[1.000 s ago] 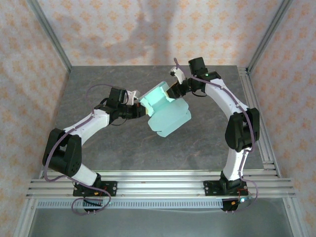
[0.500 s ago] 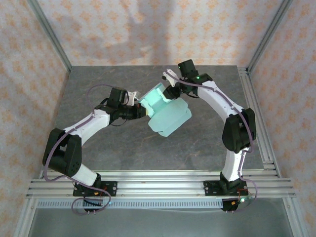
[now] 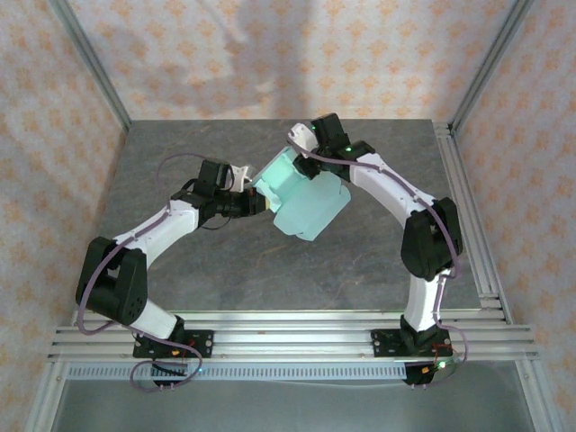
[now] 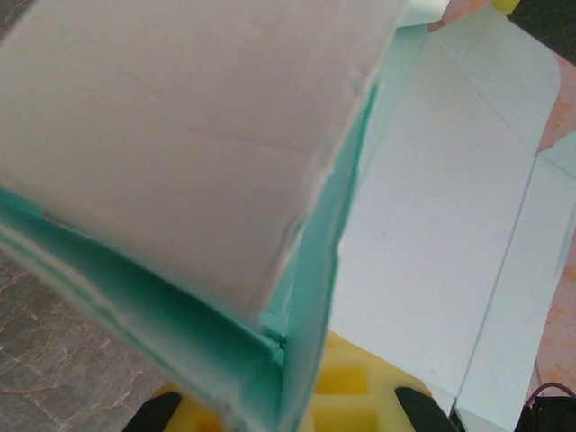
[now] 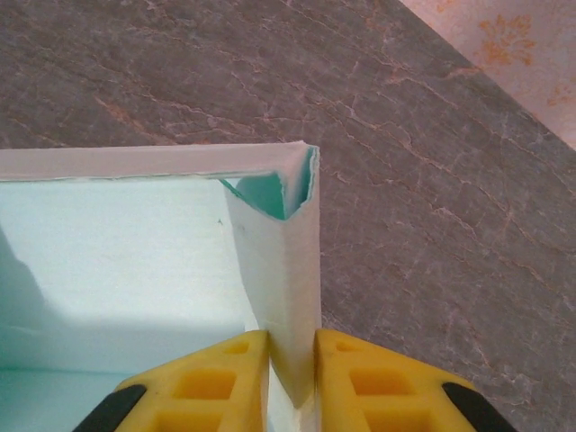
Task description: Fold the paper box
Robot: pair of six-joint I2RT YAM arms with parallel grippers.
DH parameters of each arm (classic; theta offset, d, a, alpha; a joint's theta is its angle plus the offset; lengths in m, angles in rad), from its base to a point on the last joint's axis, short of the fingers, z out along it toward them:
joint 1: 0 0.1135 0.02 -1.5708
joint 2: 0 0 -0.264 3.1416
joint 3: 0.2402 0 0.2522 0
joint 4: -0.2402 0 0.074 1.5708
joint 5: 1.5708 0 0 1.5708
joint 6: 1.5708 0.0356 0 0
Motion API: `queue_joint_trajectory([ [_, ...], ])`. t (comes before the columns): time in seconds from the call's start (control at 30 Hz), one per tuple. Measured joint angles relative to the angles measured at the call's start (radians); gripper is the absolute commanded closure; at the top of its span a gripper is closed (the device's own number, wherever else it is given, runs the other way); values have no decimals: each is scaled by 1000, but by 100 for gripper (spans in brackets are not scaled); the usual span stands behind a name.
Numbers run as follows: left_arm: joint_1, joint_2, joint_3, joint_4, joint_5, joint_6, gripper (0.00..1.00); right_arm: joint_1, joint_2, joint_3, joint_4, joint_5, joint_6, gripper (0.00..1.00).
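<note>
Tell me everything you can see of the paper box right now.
The paper box is pale mint-green thin card, half folded: one corner wall stands up, its cut edge showing darker green inside, while creased flaps with rounded corners spread toward the near side. The left gripper pinches its left edge and the right gripper clamps the raised corner wall, so it spans between them, tilted. Whether it touches the table is unclear.

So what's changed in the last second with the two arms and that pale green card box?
The right gripper swung left along the far edge of the pale mint-green card box and closed its yellow fingers on a folded wall at a corner. The box's lower flaps shifted a little with it. The left gripper stayed shut on the box's left side, its arm unmoved; the grey table is as before.
</note>
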Motion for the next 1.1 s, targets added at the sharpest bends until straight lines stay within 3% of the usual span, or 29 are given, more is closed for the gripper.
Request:
queue_joint_trajectory([
  [0.17,0,0,0,0,0,0,96,26,1,-10,34,78,-10,96],
  [0.3,0,0,0,0,0,0,96,38,2,-20,54,120,-19,100],
  [0.57,0,0,0,-1,0,0,96,41,2,-51,85,134,-11,86],
  [1.1,0,0,0,-2,0,0,97,21,37,-45,94,101,16,75],
])
